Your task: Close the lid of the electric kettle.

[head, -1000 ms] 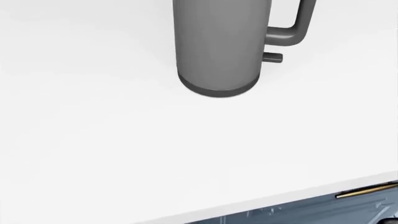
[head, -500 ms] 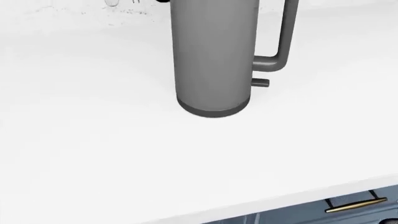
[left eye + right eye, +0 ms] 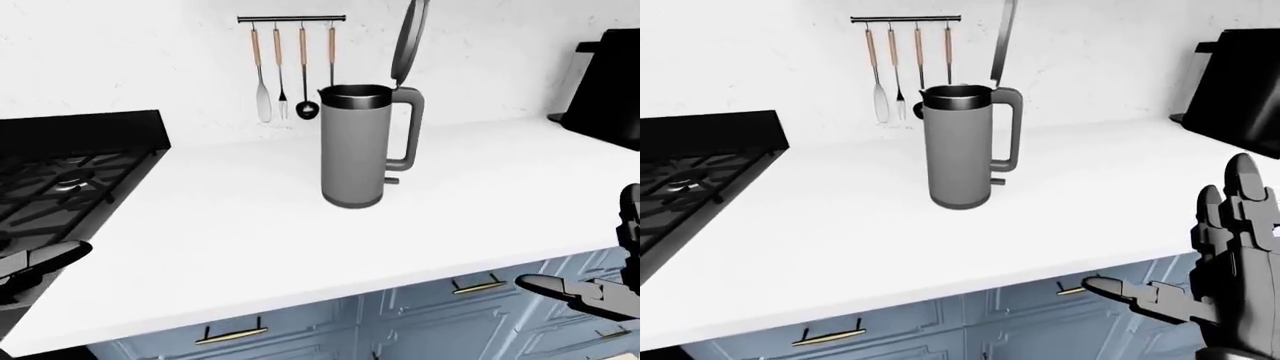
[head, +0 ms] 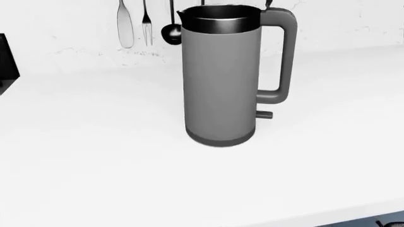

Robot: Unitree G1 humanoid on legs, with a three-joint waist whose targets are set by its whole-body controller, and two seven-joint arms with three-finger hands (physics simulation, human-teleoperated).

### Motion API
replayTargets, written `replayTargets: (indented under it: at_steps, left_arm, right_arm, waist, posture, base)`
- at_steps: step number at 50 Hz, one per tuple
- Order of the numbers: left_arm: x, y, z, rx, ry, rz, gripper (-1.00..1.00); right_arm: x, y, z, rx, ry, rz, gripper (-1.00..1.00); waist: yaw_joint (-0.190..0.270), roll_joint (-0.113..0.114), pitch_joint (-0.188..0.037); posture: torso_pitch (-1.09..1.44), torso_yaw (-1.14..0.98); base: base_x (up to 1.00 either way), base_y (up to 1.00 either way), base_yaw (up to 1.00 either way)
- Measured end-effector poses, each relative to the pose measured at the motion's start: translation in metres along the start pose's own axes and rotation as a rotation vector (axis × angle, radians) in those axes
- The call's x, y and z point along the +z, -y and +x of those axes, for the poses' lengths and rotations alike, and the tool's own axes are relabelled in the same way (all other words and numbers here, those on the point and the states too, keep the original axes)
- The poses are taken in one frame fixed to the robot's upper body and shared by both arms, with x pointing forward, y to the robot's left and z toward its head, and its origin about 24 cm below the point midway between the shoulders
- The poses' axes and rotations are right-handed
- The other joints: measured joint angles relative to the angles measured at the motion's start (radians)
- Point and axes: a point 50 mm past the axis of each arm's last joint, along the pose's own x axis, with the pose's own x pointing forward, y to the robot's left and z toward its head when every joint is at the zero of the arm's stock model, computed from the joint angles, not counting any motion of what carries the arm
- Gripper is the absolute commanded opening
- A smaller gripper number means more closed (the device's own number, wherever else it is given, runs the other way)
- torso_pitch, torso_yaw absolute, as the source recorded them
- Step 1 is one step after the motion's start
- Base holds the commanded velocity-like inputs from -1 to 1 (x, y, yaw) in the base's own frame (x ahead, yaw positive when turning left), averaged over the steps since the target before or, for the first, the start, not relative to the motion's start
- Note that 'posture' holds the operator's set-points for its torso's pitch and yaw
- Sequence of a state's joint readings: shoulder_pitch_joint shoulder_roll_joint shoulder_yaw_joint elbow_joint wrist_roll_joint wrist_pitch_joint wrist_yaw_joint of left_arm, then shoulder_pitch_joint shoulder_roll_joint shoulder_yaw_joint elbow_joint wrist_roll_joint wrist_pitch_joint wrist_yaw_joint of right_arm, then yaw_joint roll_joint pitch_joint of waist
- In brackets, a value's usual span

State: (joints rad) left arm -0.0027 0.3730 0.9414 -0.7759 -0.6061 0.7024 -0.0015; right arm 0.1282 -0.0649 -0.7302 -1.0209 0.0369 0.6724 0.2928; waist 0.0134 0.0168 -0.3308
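A white counter (image 3: 230, 217) runs under a pale wall, with blue drawers below, a black stove (image 3: 60, 169) at the left-eye view's left, a rail of hanging utensils (image 3: 290, 64) on the wall and a dark appliance (image 3: 605, 82) at the far right; the electric kettle (image 3: 355, 146) stands upright near the middle of the counter, handle to the view's right, apart from everything else. Its lid (image 3: 410, 37) is swung up on a hinge above the handle, nearly vertical, the mouth uncovered; we judge the task not yet begun.

Our right hand (image 3: 1230, 270) hovers low at the right-eye view's right, off the counter edge, fingers spread and grasping nothing; our left hand (image 3: 35, 262) shows only as a sliver at the left edge, seemingly released too, though we cannot be sure.

The lid looks thin, rigid and light; we judge a push on its upper edge, tipping it toward the spout, should suffice; the tall, smooth body may slide or tip if shoved sideways, so press downward.
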Motion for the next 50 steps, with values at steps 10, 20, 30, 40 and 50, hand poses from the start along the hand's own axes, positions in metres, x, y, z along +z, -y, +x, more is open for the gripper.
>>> replayTargets:
  at_steps: [10,20,30,40,50]
  left_arm:
    - [0.0019,-0.0005,-0.0005,0.002,0.005,0.002,1.0]
    - [0.0026,-0.0004,-0.0012,0.003,0.009,-0.002,1.0]
    - [0.0019,0.0048,-0.0011,-0.02,0.015,0.009,1.0]
    - [0.002,0.0054,-0.001,-0.022,0.017,0.015,1.0]
    - [0.0009,0.0074,-0.001,-0.029,0.014,0.016,1.0]
  right_arm:
    - [0.0007,0.001,0.0,-0.004,0.003,-0.002,1.0]
    - [0.0011,0.0002,-0.0001,-0.003,0.006,-0.005,1.0]
    - [0.0004,-0.0034,0.0006,0.007,0.002,-0.007,1.0]
    - [-0.0018,-0.003,0.0004,-0.005,-0.018,-0.007,1.0]
    - [-0.0086,-0.0055,0.0034,-0.016,-0.042,-0.045,1.0]
  waist:
    - [0.003,0.001,-0.043]
    - [0.004,0.003,-0.072]
    - [0.001,0.006,-0.081]
    - [-0.003,0.006,-0.085]
    - [-0.007,0.009,-0.088]
  posture:
    - [-0.63,0.0]
    - [-0.65,0.0]
    - [-0.65,0.0]
    - [-0.65,0.0]
    - [-0.65,0.0]
  base:
    - [0.0,0.0,0.0]
    - [0.0,0.0,0.0]
    - [0.0,0.0,0.0]
    - [0.0,0.0,0.0]
    - [0.0,0.0,0.0]
